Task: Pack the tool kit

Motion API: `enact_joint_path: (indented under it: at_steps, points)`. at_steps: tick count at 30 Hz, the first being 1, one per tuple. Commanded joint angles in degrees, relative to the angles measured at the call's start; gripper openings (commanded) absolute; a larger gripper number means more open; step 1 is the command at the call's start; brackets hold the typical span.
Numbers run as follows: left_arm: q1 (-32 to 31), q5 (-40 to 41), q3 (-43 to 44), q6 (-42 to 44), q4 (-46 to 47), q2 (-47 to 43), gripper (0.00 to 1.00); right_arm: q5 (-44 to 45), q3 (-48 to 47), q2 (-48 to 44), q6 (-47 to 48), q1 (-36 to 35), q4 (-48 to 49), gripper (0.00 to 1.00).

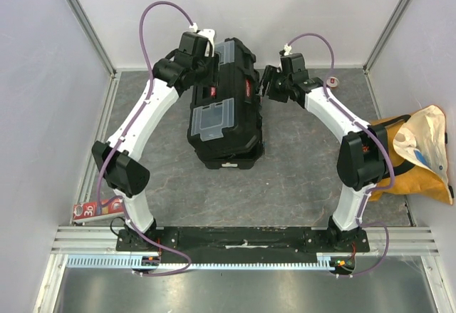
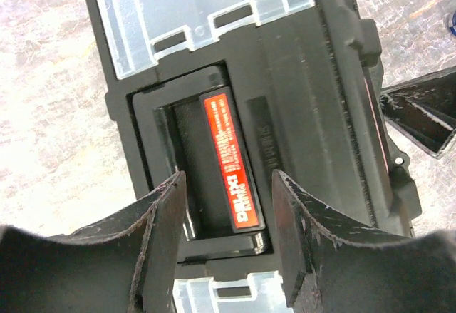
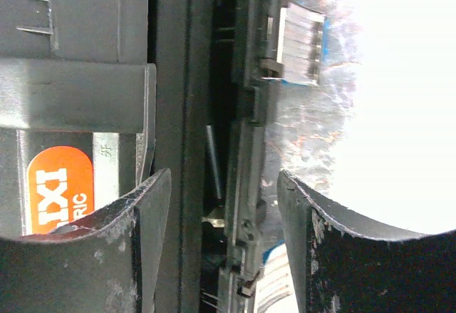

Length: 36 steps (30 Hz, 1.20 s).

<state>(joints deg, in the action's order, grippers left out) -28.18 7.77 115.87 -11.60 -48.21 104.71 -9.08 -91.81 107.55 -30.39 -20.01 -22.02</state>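
The black toolbox (image 1: 224, 110) lies in the middle of the table with a clear organiser lid (image 1: 211, 122) on top. My left gripper (image 1: 205, 67) is open over its far left part. In the left wrist view the open gripper (image 2: 228, 192) hangs above the handle's red label (image 2: 231, 160), with a clear lid (image 2: 199, 6) beyond. My right gripper (image 1: 268, 85) is open at the box's right side. In the right wrist view it (image 3: 222, 192) straddles the box's edge seam (image 3: 214, 149), near a blue latch (image 3: 299, 35). No loose hand tools show.
A yellow-orange fabric bag (image 1: 413, 152) lies at the right wall. A red packet (image 1: 91, 210) sits at the near left by the rail. A small white round object (image 1: 333, 81) lies behind the right arm. White walls enclose the table.
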Motion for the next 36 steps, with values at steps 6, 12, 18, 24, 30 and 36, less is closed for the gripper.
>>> enact_joint_path:
  at_steps: [6,12,18,24,30,36]
  points:
    - [2.52,-2.58,-2.32,-2.03,1.71,-5.21,0.58,18.91,1.45,-6.81,-1.34,2.16,-8.74,0.69]
    - [7.26,-9.33,-5.56,-4.39,2.85,-7.14,0.59,12.02,2.34,-11.04,2.88,2.52,-6.99,0.74]
    - [11.57,-19.80,-10.40,-7.83,5.22,-7.76,0.60,-5.75,3.39,-12.10,3.85,2.43,-2.77,0.83]
    - [14.47,-28.67,-14.27,-9.85,7.33,-6.89,0.60,-11.13,4.01,-11.13,4.11,-0.64,-0.74,0.83]
    - [15.62,-34.75,-17.17,-10.64,10.49,-5.74,0.60,-12.71,6.55,-10.17,3.50,-3.89,1.10,0.80]
    - [15.79,-33.00,-18.14,-10.99,10.33,-3.20,0.59,-13.86,10.16,-8.94,1.57,-6.09,3.03,0.66]
